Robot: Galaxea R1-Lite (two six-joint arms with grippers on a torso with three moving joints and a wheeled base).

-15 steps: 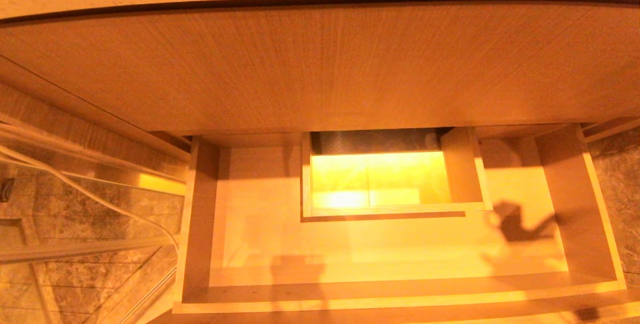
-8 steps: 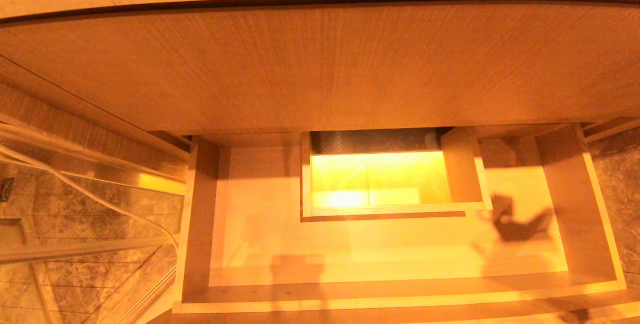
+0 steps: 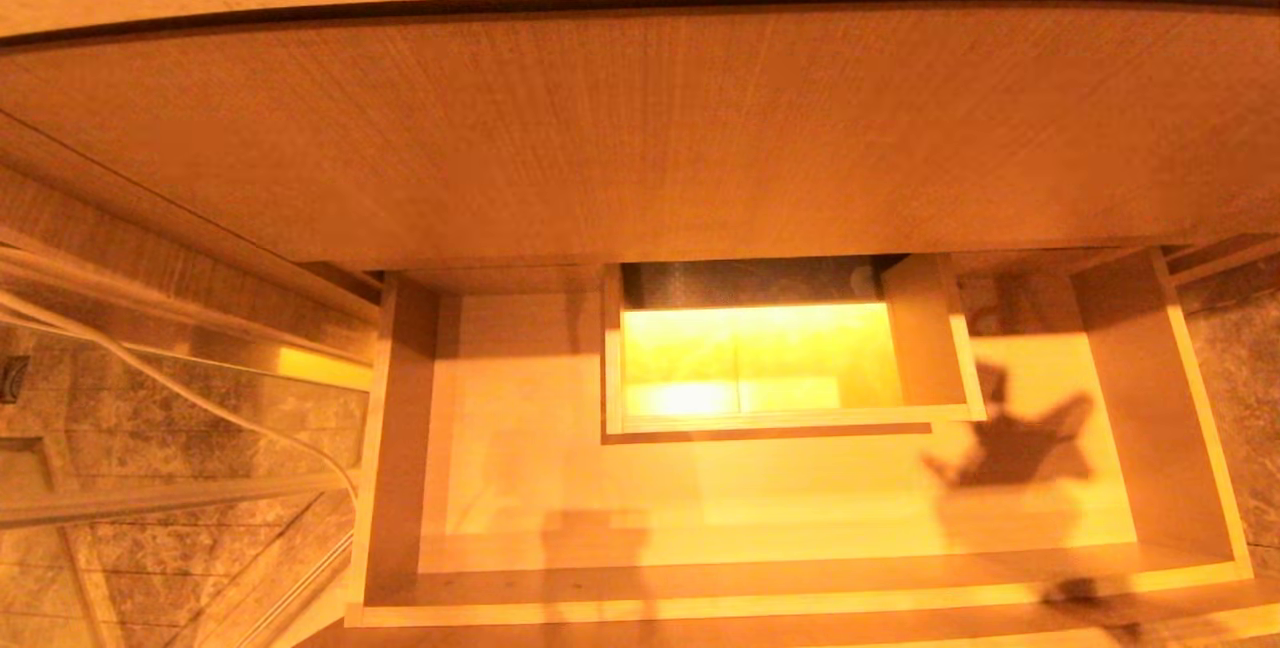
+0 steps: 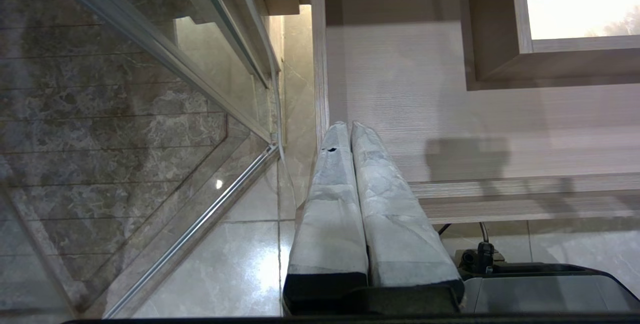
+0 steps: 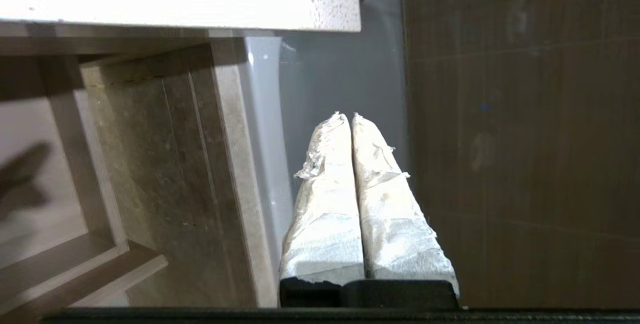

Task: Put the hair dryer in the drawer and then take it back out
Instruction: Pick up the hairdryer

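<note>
Right claw [image 5: 346, 116]: wrapped fingers pressed together, holding nothing; it hangs outside the drawer's right wall, over grey floor.
Left claw [image 4: 344, 126]: fingers likewise together and empty, by the drawer's front left corner.
Drawer [image 3: 395, 428]: pulled open; its pale floor is bare but for a shadow on the right side.
Boxed cut-out [image 3: 925, 338]: mid-back of the drawer.
Hair dryer: in no view, so neither its bearing from either claw nor its long axis can be read.
Nearer arm: cannot be judged; the shadow falls on the right side.
</note>
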